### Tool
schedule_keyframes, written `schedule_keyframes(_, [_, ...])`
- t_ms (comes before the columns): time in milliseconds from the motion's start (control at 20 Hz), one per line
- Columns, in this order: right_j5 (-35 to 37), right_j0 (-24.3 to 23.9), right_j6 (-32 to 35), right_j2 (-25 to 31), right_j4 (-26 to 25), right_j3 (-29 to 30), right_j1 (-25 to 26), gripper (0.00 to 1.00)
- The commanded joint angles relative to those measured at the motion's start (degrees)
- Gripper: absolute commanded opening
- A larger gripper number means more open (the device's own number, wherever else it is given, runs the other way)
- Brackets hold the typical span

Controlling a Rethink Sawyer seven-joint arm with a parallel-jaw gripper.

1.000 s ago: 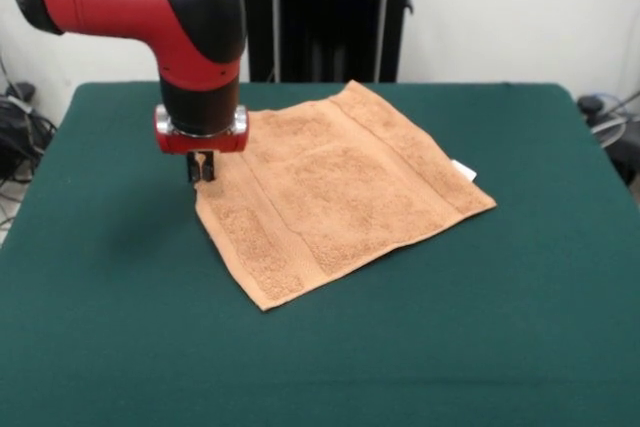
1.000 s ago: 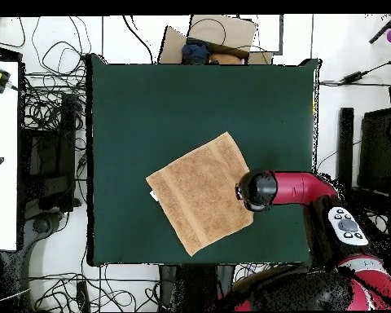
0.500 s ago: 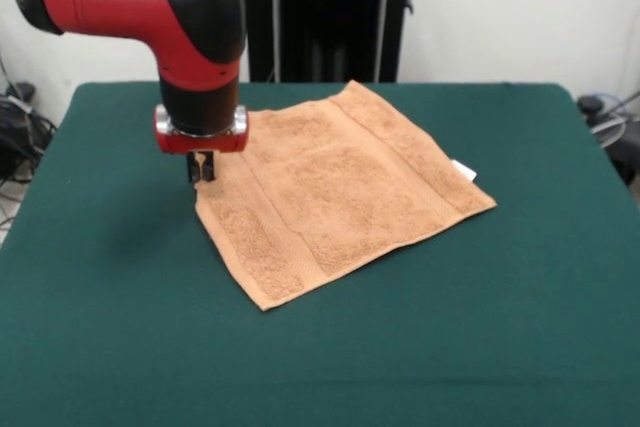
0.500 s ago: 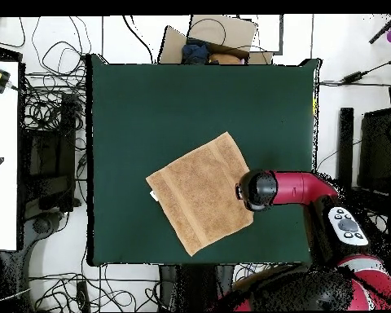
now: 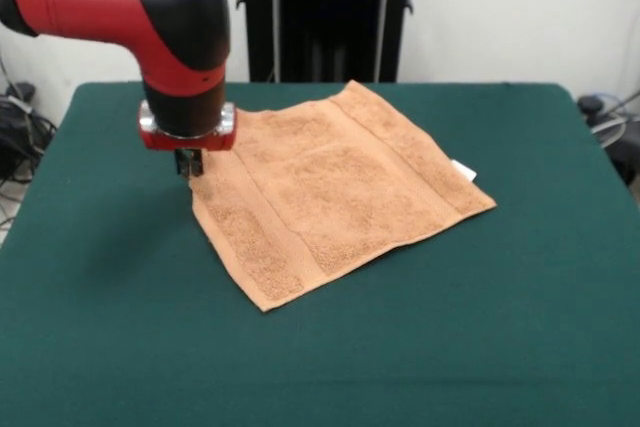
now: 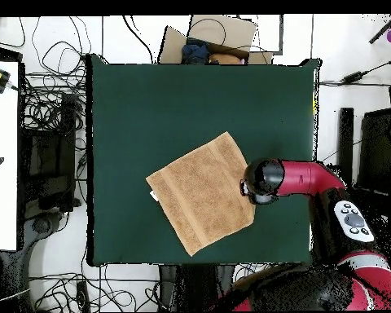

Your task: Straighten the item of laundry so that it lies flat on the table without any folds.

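Observation:
The light orange-tan towel (image 5: 340,187) lies spread on the dark green table (image 5: 450,347), turned diamond-wise, with a small white tag (image 5: 463,170) at its right corner. My gripper (image 5: 188,169) hangs from the red and black arm at the towel's left corner. Its fingers are close together and seem pinched on the towel's edge there. In the overhead view the towel (image 6: 200,191) sits at the middle of the table (image 6: 150,106), and the arm's head (image 6: 264,179) covers the gripper at the towel's right corner.
A black stand (image 5: 325,12) rises behind the table's far edge. In the overhead view a cardboard box (image 6: 211,37) sits beyond the table, and cables and a white desk (image 6: 2,155) lie to the left.
The gripper has moved a little left and up in the front view. The towel's corner has shifted with it, stretching that edge outward.

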Motion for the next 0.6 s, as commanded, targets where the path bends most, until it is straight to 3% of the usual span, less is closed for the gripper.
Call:
schedule_keyframes(50, [12.0,0.2,-13.0,5.6,1.4,-10.7,1.1,0.0])
schedule_keyframes(600, [14.0,1.0,-12.3,6.3,1.2,-11.0,0.1,0.0])
